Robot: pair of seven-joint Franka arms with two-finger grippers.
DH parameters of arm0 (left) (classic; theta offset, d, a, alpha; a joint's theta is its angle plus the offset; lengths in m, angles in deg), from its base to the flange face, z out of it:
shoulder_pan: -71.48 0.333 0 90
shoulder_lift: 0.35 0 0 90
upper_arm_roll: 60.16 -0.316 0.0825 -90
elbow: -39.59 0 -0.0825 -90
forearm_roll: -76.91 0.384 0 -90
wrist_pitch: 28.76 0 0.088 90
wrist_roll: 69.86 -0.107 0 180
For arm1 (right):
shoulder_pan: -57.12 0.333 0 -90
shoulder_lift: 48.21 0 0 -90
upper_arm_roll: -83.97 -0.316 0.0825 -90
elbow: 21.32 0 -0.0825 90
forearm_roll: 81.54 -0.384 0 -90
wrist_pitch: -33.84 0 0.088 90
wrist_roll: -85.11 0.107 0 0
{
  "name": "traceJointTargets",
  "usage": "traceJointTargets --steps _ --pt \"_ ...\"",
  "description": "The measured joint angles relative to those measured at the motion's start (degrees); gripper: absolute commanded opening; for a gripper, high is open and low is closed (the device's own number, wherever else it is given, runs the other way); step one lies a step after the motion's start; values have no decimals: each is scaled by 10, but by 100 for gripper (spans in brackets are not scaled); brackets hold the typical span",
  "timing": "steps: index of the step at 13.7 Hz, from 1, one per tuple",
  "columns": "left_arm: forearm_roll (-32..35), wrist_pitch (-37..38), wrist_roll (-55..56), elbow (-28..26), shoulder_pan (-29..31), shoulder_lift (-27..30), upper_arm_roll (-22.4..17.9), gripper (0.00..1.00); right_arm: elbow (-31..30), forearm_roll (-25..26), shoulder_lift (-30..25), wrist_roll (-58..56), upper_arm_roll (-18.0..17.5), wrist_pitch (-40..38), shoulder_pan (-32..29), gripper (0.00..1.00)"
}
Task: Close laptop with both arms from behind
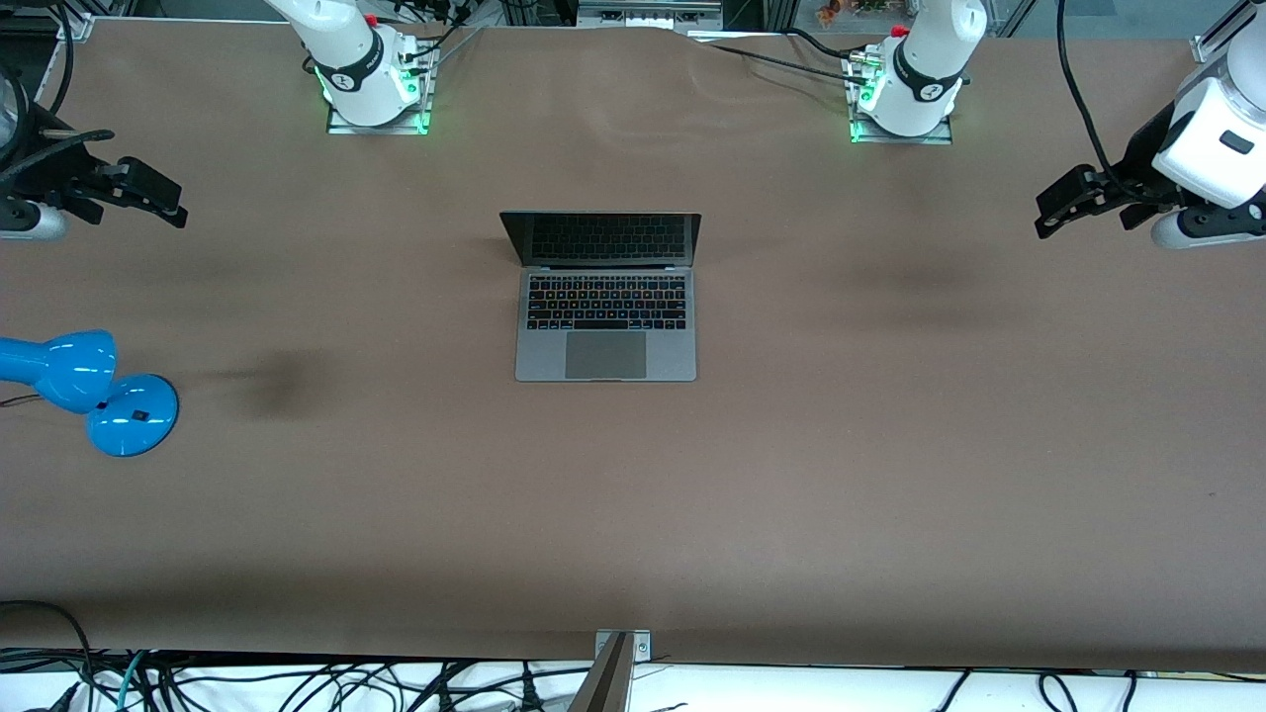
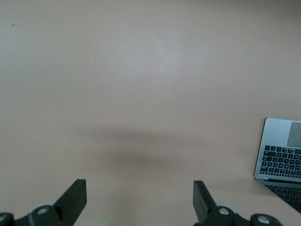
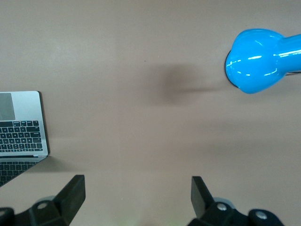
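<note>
From the front view we see the laptop (image 1: 605, 297) open in the middle of the table (image 1: 890, 445), its screen standing up on the side toward our bases and its keyboard facing the front camera. The hinge line, its long axis for this job, runs from the right arm's end of the table to the left arm's end. Our left hand (image 1: 1063, 206) hangs over the table well out toward the left arm's end from the laptop, and our right hand (image 1: 148, 193) hangs over the table well out toward the right arm's end from it. We judge the two about equally far from the laptop, so neither arm leads. A blue lamp (image 1: 94, 391) stands nearer the front camera than the right hand, well apart from the laptop.

In the left wrist view our left hand (image 2: 140, 200) has its fingers (image 2: 75, 195) spread apart with nothing between them, over bare table; the laptop (image 2: 282, 162) shows only at the edge.

In the right wrist view our right hand (image 3: 138, 197) is likewise spread and empty, the laptop (image 3: 21, 134) at one edge and the lamp (image 3: 256, 61) at another.

We judge both hands must travel inward to the lid's top edge from the base side.
</note>
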Motion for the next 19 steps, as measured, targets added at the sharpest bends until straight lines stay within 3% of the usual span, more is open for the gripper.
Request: traceJointTargets --steps 11,19 --pt "0 5 1 -6 9 4 -5 100 -2 -5 2 -1 -7 -10 1 100" --pt "-1 23 -24 -7 33 0 -1 100 -23 -33 28 5 -113 -14 43 100"
